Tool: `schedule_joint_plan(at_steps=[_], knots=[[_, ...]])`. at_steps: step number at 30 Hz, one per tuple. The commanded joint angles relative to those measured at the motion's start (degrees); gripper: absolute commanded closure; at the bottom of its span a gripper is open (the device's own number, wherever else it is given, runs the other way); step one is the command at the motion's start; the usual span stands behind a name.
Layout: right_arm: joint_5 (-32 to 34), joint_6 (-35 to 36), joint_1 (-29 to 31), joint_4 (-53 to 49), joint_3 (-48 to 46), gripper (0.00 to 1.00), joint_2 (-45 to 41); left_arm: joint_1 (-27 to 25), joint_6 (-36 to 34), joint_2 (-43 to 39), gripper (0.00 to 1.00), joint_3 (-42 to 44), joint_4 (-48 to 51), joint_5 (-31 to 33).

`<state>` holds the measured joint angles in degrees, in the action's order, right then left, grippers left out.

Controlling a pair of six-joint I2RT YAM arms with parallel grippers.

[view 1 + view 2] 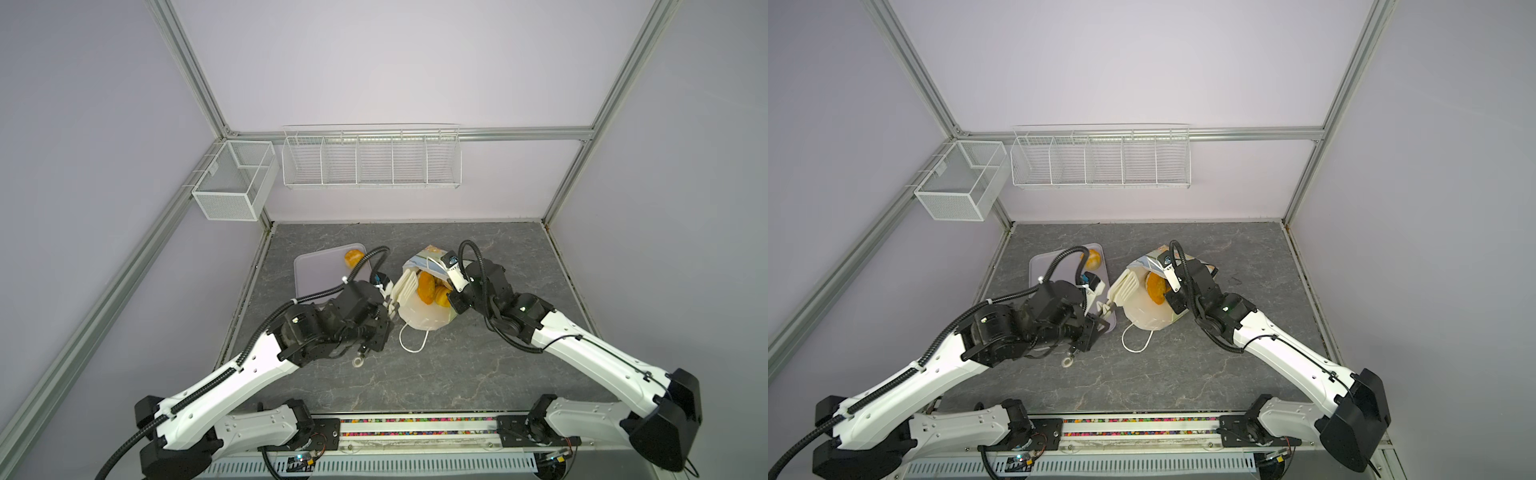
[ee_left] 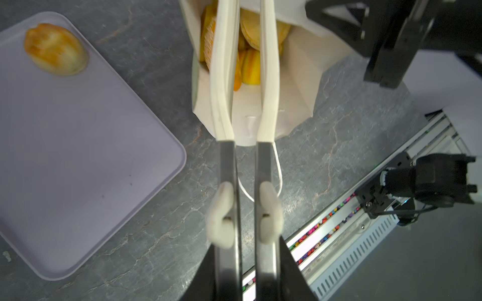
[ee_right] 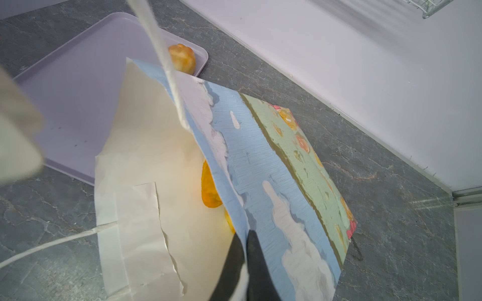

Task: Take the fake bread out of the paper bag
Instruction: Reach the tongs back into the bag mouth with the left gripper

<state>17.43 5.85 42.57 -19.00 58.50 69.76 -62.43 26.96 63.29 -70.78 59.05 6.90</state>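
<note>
While most of the fake bread (image 1: 428,287) sits inside the tilted paper bag (image 1: 419,322), one bun (image 1: 353,257) lies on the lavender tray (image 1: 316,282), so the task looks barely begun. The left claw (image 1: 411,279) reaches into the bag mouth, fingers narrowly apart; whether it grips anything, I cannot tell. The right claw (image 3: 246,234) pinches the bag's rim.

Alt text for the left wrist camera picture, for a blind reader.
The left gripper reaches its long white fingers, narrowly apart, into an open paper bag holding orange toy bread. One bun lies on a lilac tray on the grey table.
</note>
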Motion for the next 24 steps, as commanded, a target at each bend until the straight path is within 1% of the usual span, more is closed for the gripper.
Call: schedule_joint_plan(at_steps=[1, 4, 8, 9, 12, 14, 16, 20, 24], knots=[[-0.8, -1.4, -0.5, 2.4, -1.2, 0.93, -1.2, -4.7, 7.9, 1.9, 0.72, 2.0, 2.8, 5.5], [-1.3, -1.8, -0.4, 2.2, -0.7, 0.93, -1.3, -5.8, 9.3, 2.4, 0.71, 3.1, 0.6, 5.3], [-0.8, -1.9, -0.5, 1.8, -0.5, 0.93, -1.5, -5.8, 9.2, 2.3, 0.69, 4.1, -4.2, 8.4], [-0.6, -2.0, -0.4, 1.3, -0.2, 0.93, -1.5, -5.3, 8.9, 2.6, 0.69, 3.9, -5.1, 8.0], [0.2, -2.1, -0.5, 0.4, 0.1, 0.93, -1.9, -2.1, 8.5, 5.0, 0.68, 2.4, -5.4, 2.6], [0.1, -1.8, -0.4, 1.0, -0.5, 0.93, -2.3, -0.8, 8.0, 6.1, 0.68, 3.0, -5.9, 2.0], [0.1, -1.3, -0.4, 1.3, -0.3, 0.93, -1.9, 0.9, 7.1, 7.2, 0.69, 2.8, -6.7, -0.5], [-0.1, -1.9, -0.4, 0.8, 0.9, 0.93, -0.4, 1.9, 6.9, 9.7, 0.68, 0.7, -7.2, -2.8], [-1.9, -2.2, -0.4, 1.6, 0.3, 0.93, -0.6, 3.7, 7.9, 12.8, 0.66, -0.4, -8.8, -5.1]])
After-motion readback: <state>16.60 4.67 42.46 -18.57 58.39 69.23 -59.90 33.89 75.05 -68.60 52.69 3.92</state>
